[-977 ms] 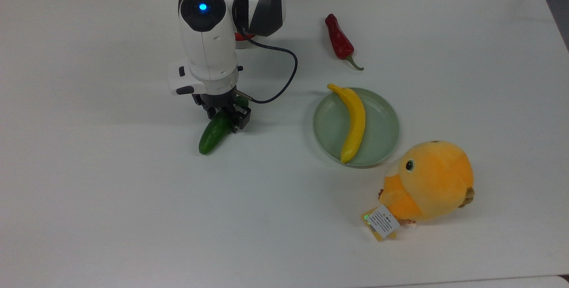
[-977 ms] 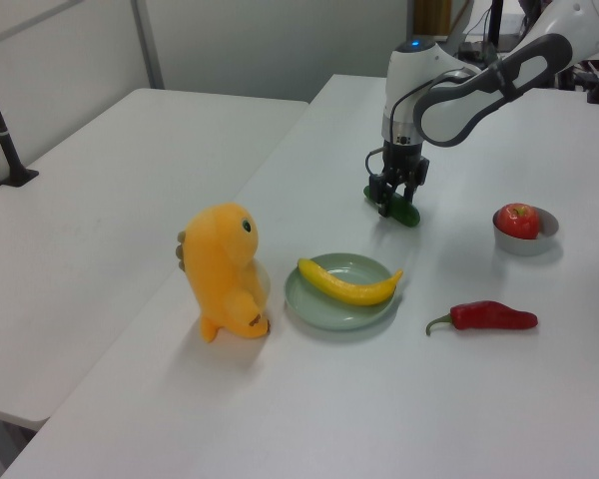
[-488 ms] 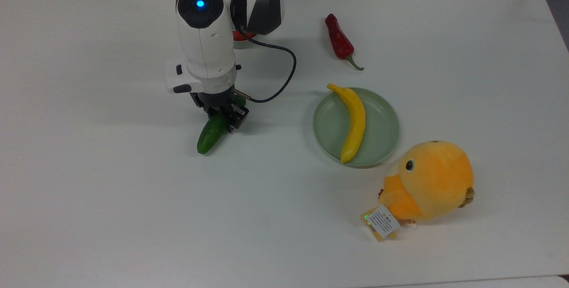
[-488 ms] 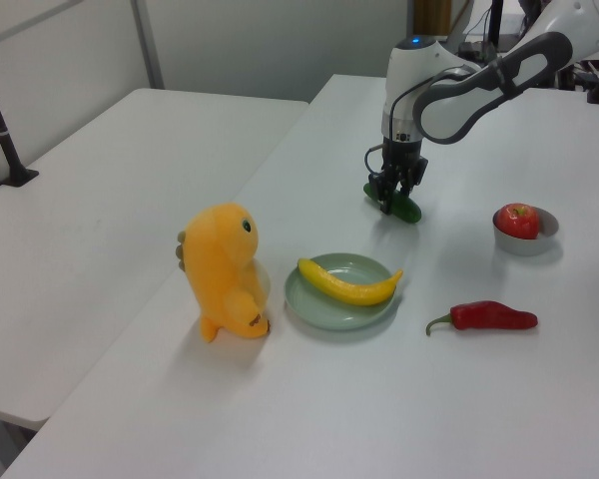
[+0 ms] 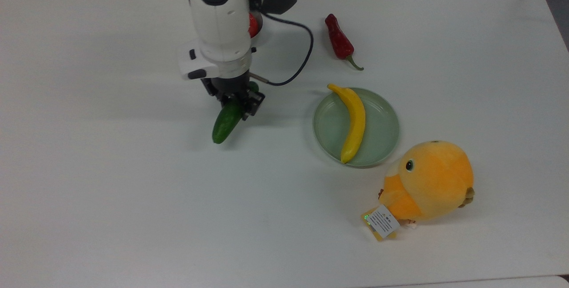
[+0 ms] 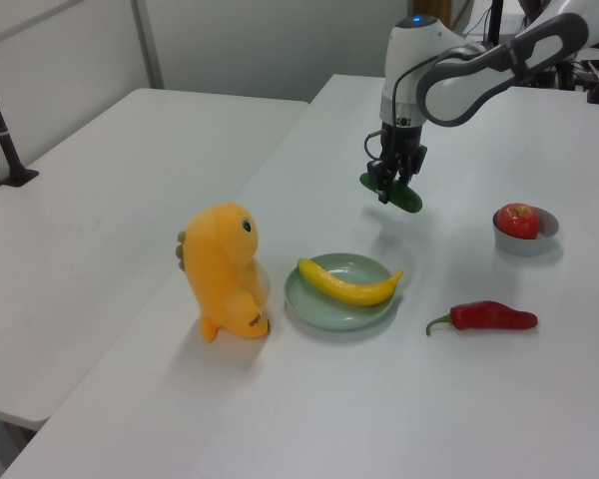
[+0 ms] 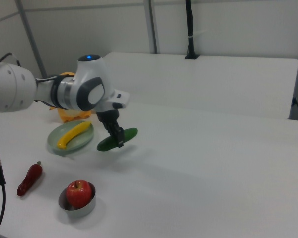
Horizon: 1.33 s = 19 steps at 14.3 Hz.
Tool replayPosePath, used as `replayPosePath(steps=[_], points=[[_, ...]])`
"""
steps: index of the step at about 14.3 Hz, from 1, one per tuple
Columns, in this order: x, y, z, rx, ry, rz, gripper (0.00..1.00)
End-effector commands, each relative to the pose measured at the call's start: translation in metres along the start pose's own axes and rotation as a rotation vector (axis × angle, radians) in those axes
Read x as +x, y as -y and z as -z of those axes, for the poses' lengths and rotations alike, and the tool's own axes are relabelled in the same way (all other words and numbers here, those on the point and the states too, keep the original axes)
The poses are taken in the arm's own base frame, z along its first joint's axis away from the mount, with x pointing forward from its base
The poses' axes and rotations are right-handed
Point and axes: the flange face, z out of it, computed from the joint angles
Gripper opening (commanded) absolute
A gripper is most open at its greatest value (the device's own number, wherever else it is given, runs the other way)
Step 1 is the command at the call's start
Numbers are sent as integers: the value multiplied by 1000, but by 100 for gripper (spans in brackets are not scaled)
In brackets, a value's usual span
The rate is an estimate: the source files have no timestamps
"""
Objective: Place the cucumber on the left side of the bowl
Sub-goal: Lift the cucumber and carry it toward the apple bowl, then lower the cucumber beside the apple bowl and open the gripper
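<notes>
My gripper (image 5: 237,103) is shut on the dark green cucumber (image 5: 225,123) near its middle. The cucumber hangs clear of the white table, tilted, with its shadow below it in the left view, where the gripper (image 6: 390,186) holds the cucumber (image 6: 397,197). The right view shows the cucumber (image 7: 118,140) tilted in the gripper (image 7: 117,136). The small grey bowl (image 6: 527,245) holds a red apple (image 6: 519,220) and stands toward the left view's right of the cucumber. In the right view the bowl (image 7: 69,208) sits near the front. My arm hides most of the bowl in the top view.
A pale green plate (image 5: 378,123) carries a banana (image 5: 354,121). A red chili pepper (image 5: 339,41) lies beyond the plate. An orange plush toy (image 5: 429,181) stands at the top view's lower right. The table's far edge runs behind my arm.
The gripper has risen with the cucumber, lifting it off the table, and shifted toward the top view's right.
</notes>
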Motion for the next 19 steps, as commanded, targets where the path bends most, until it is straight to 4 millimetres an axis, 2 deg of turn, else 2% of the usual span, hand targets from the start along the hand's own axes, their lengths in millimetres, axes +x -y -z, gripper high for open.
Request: replayPosePath(steps=[1,3,5,7,11,13,16,19], points=[[-54,24,22,-29,38,82,50],[-97,40,23,-46,70,160,50],[-136,57,38,-95,163,285,50],[-172,64,44,-147,260,421,50],[-194,61,42,-192,355,523,50],[-201,50,26,-208,395,573,50],[-202,43,20,-223,406,599,50],[-213,34,3,-256,441,634,50]])
